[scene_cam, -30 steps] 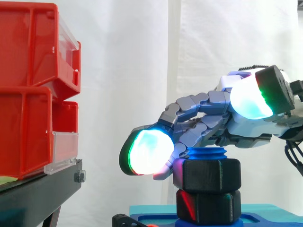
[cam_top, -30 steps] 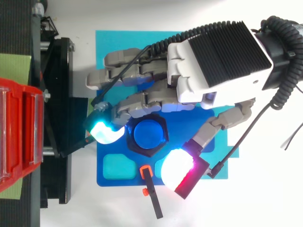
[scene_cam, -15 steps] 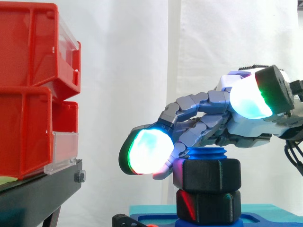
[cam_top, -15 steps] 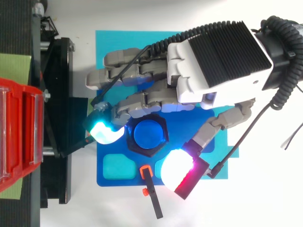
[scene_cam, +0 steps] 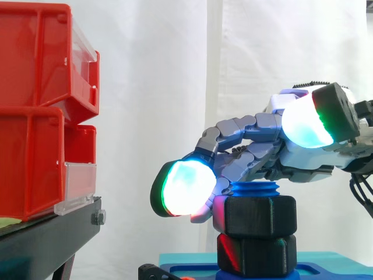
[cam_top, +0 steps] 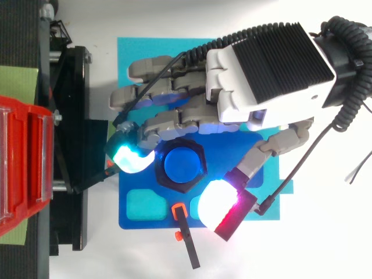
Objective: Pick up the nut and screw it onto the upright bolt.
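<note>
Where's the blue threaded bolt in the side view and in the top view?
Side view: the blue threaded bolt is low, right of centre, its top poking out of the upper black hexagonal nut.
Top view: it is the blue disc just below centre, ringed by that nut.
Shared landmark: the red bins at the left edge of both.

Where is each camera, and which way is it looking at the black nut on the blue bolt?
Side view: beside the work, looking level across at the black six-sided nut on the blue threaded bolt; the robot's hand enters from the right.
Top view: above the work, looking straight down; the hand reaches in from the upper right.
Both share hand, nut, bolt, red plastic bins.
</note>
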